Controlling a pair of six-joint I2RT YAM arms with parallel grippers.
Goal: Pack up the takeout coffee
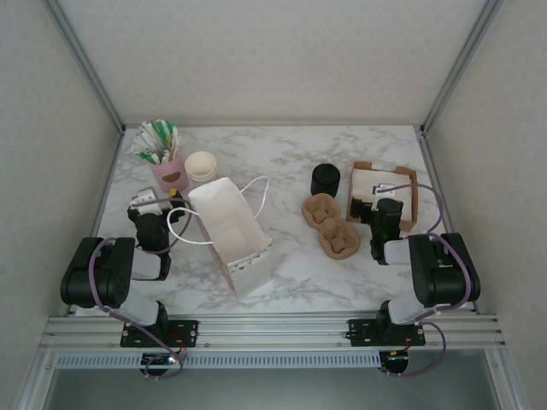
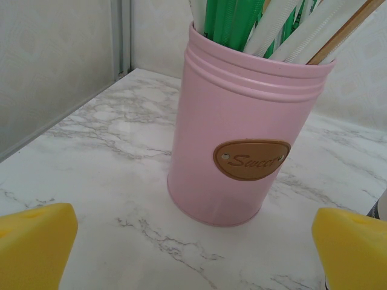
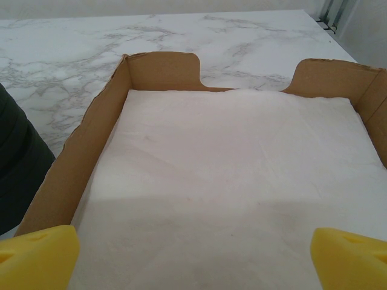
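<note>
The left gripper (image 2: 193, 249) stands wide open and holds nothing; its yellow fingertips (image 2: 35, 244) hang on either side of the wrist view, apart from the pink tin (image 2: 242, 139) that stands upright on the marble table (image 2: 91, 163) just ahead. The tin is full of green and white wrapped straws (image 2: 233, 21). The right gripper (image 3: 193, 257) is just as wide and empty, poised over the near end of a shallow cardboard tray (image 3: 72, 163) lined with a sheet of white paper (image 3: 242, 175).

A stack of black cup lids stands on the table just left of the tray and behind a brown pulp two-cup carrier (image 1: 332, 226). The dark shape at the left edge of the right wrist view is that stack of lids.

A white paper bag (image 1: 231, 231) stands open near the middle, handles loose. A stack of paper cups (image 1: 202, 166) sits beside the tin.
</note>
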